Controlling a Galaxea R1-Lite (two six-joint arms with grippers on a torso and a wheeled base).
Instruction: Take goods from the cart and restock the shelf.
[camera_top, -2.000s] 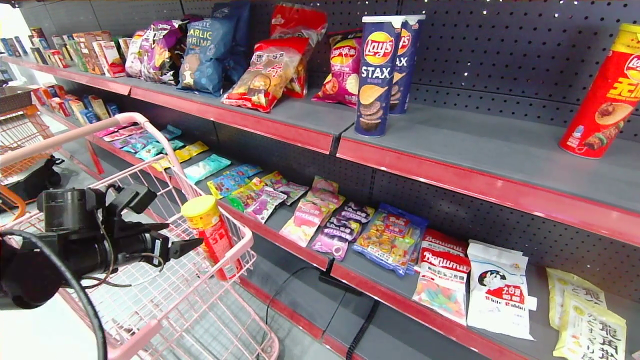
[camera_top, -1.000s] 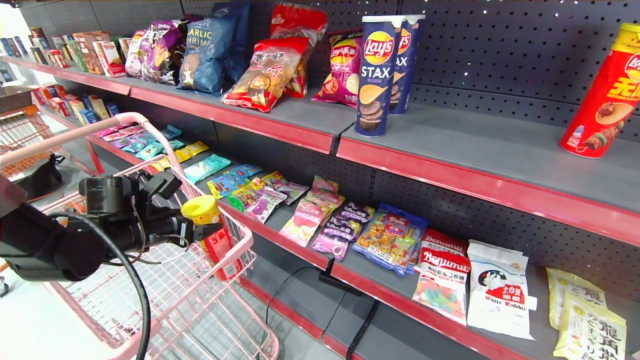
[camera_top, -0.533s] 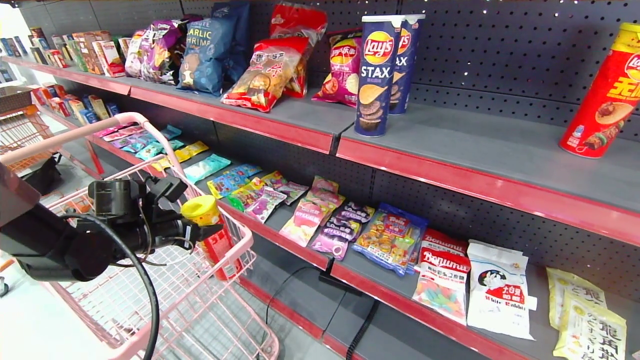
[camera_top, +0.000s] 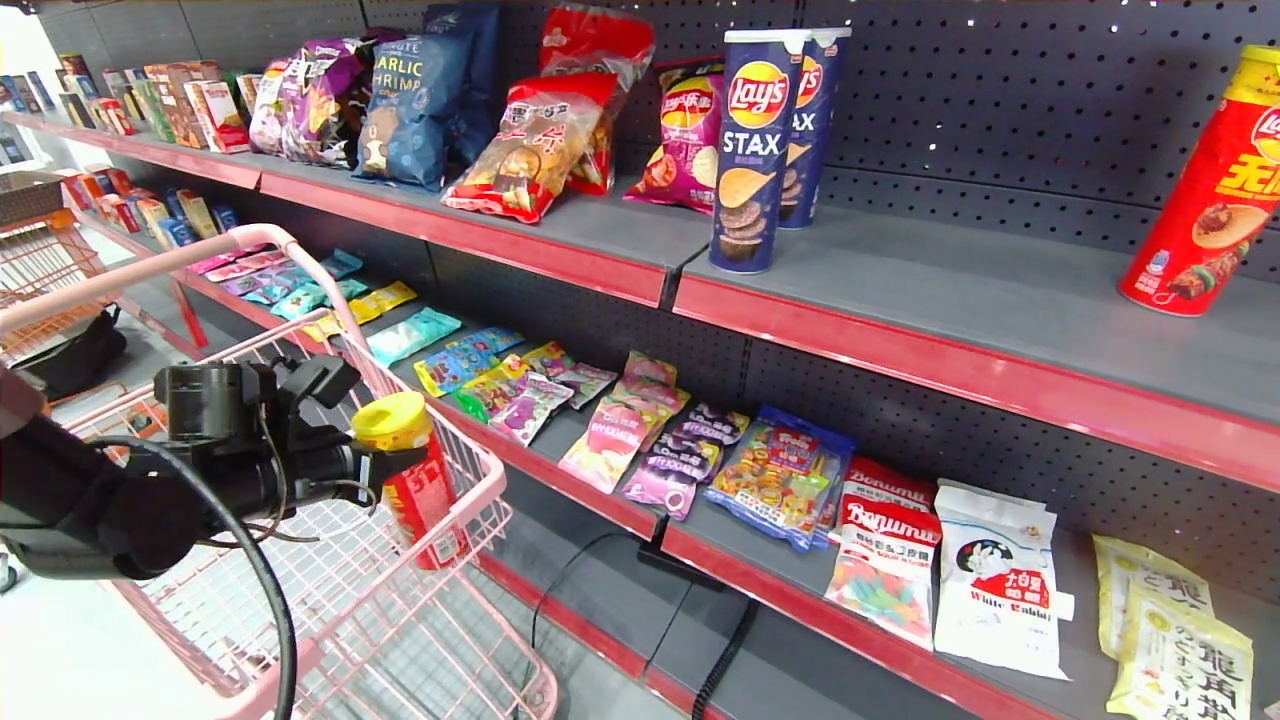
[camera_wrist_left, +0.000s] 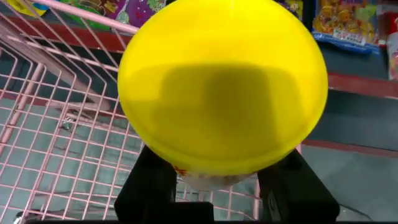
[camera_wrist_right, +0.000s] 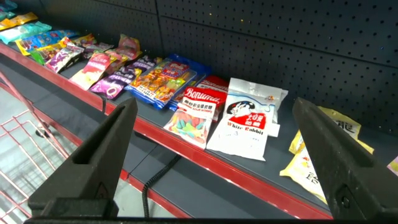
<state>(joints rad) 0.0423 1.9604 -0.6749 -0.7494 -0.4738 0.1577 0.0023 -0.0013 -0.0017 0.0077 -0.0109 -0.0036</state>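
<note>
red can (camera_top: 425, 505) is tilting vs 0.5s ago | L gripper (camera_top: 398, 466) is clamping it under lid (camera_wrist_left: 222, 87) for lift-out | can is sitting in cart (camera_top: 330, 610) corner, prob. unlifted | R gripper (camera_wrist_right: 211, 124) is hanging open

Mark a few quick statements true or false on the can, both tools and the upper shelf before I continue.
1. The left tool grips the red can just below its yellow lid. True.
2. Bare upper shelf lies between the blue cans and a second red can. True.
3. The red can stands on that shelf. False: it is inside the pink cart.
4. The right tool is open and holds nothing. True.
5. The blue cans lie flat. False: they stand upright.
</note>
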